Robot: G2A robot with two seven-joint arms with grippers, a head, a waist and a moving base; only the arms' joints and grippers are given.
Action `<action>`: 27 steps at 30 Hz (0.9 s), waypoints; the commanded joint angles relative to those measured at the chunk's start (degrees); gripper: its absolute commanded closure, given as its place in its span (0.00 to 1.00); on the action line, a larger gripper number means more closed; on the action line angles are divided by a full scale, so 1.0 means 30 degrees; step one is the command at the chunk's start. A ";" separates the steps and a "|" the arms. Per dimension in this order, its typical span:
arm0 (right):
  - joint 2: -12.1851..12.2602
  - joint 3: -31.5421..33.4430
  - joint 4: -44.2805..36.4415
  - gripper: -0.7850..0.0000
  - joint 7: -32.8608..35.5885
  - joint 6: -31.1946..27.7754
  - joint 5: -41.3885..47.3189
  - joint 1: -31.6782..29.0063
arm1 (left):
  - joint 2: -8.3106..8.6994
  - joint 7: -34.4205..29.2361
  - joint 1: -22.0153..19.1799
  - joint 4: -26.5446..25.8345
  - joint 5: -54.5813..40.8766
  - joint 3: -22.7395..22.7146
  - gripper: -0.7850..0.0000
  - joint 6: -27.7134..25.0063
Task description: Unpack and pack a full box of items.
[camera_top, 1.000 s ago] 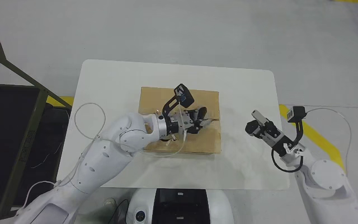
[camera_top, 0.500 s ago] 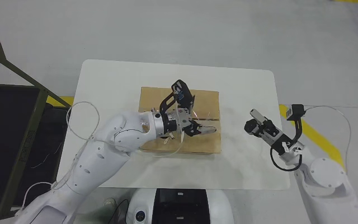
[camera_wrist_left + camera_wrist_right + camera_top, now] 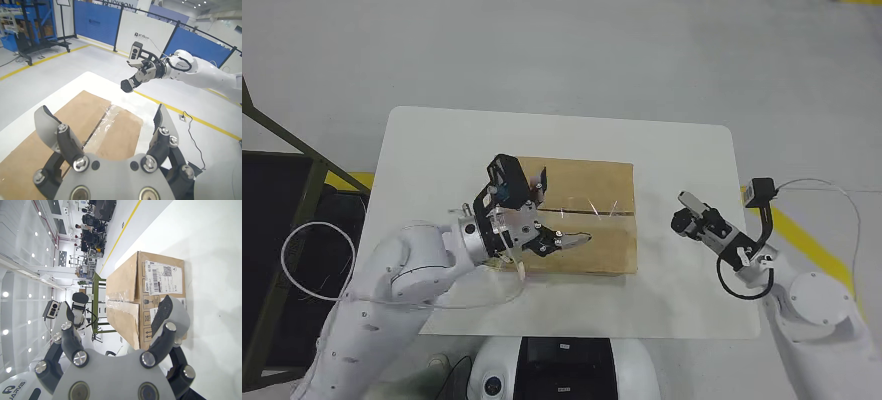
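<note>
A shut cardboard box (image 3: 592,190) lies in the middle of the white table (image 3: 432,160). Clear tape (image 3: 587,208) runs along its top seam and looks wrinkled and partly lifted (image 3: 106,118). My left gripper (image 3: 564,240) hovers open over the box's near-left part, its fingers (image 3: 46,121) spread wide above the seam with nothing between them. My right gripper (image 3: 689,216) hangs open and empty off the box's right end, a short gap from it. The right wrist view faces that end of the box (image 3: 122,298), which carries several printed labels (image 3: 160,279).
A dark cart with a green frame (image 3: 287,210) stands off the table's left edge. Yellow floor tape (image 3: 812,240) runs past the right side. Bare table surface surrounds the box on all sides. A loose cable (image 3: 302,265) loops near the left arm.
My left gripper has drawn back leftward along the box top, from the right part of the seam to the near-left part. The right gripper edged slightly toward the box.
</note>
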 commanded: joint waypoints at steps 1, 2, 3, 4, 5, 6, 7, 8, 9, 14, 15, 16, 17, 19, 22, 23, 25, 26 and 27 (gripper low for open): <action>-0.0010 -0.0200 -0.0003 0.00 0.0066 0.0109 -0.0075 0.0219 | 0.0129 0.0579 0.1267 -0.0629 0.0400 -0.1400 0.00 -0.0395; -0.0014 -0.0297 0.0001 0.00 0.0089 0.0164 -0.0122 0.0315 | 0.0185 0.0772 0.1772 -0.0868 0.0684 -0.1997 0.00 -0.0640; -0.0019 -0.0393 0.0001 0.00 0.0103 0.0225 -0.0180 0.0408 | 0.0234 0.0947 0.2290 -0.1032 0.0867 -0.2544 0.00 -0.0900; -0.0025 -0.0491 0.0001 0.00 0.0119 0.0270 -0.0219 0.0499 | 0.0276 0.1105 0.2785 -0.1132 0.0961 -0.3084 0.00 -0.1109; -0.0031 -0.0587 0.0009 0.00 0.0129 0.0308 -0.0255 0.0588 | 0.0307 0.1343 0.3235 -0.1190 0.0961 -0.3635 0.00 -0.1267; -0.0036 -0.0683 0.0018 0.00 0.0126 0.0368 -0.0316 0.0676 | 0.0331 0.1590 0.3670 -0.1192 0.0904 -0.4182 0.00 -0.1373; -0.0043 -0.0788 0.0009 0.00 0.0135 0.0417 -0.0360 0.0767 | 0.0351 0.1839 0.4072 -0.1198 0.0805 -0.4717 0.00 -0.1511; -0.0050 -0.0894 0.0003 0.00 0.0158 0.0459 -0.0401 0.0861 | 0.0368 0.2091 0.4440 -0.1207 0.0724 -0.5272 0.00 -0.1623; -0.0056 -0.1000 0.0000 0.00 0.0178 0.0501 -0.0439 0.0957 | 0.0380 0.2346 0.4785 -0.1204 0.0633 -0.5827 0.00 -0.1728; -0.0081 -0.1491 -0.0033 0.00 0.0277 0.0881 -0.0734 0.1463 | 0.0435 0.2926 0.5960 -0.0642 -0.0490 -0.8525 0.00 -0.2240; -0.0086 -0.1576 -0.0038 0.00 0.0298 0.0964 -0.0783 0.1565 | 0.0448 0.2941 0.6029 -0.0418 -0.0801 -0.9064 0.00 -0.2301; -0.0089 -0.1661 -0.0051 0.00 0.0315 0.1020 -0.0856 0.1670 | 0.0462 0.2927 0.6067 -0.0143 -0.1214 -0.9545 0.00 -0.2386; -0.0094 -0.1747 -0.0052 0.00 0.0322 0.1101 -0.0914 0.1768 | 0.0489 0.2746 0.6067 0.0167 -0.1623 -0.9987 0.00 -0.2526; -0.0107 -0.1931 -0.0062 0.00 0.0334 0.1264 -0.0999 0.1973 | 0.0571 0.2101 0.5895 0.0857 -0.2603 -1.0706 0.00 -0.2947; -0.0127 -0.2232 -0.0117 0.00 0.0349 0.1523 -0.1172 0.2302 | 0.0738 0.0848 0.5267 0.2008 -0.3889 -1.1583 0.00 -0.3381; -0.0135 -0.2327 -0.0121 0.00 0.0342 0.1614 -0.1217 0.2406 | 0.0808 0.0348 0.4982 0.2350 -0.4168 -1.1823 0.00 -0.3530; -0.0150 -0.2489 -0.0155 0.00 0.0290 0.1781 -0.1314 0.2601 | 0.0956 -0.0674 0.4398 0.3154 -0.4838 -1.2027 0.00 -0.4009; -0.0154 -0.2556 -0.0181 0.00 0.0274 0.1862 -0.1388 0.2688 | 0.1031 -0.1086 0.4029 0.3640 -0.5485 -1.2085 0.00 -0.4214; -0.0158 -0.2609 -0.0201 0.00 0.0250 0.1943 -0.1456 0.2766 | 0.1119 -0.1607 0.3634 0.4172 -0.5993 -1.2157 0.00 -0.4394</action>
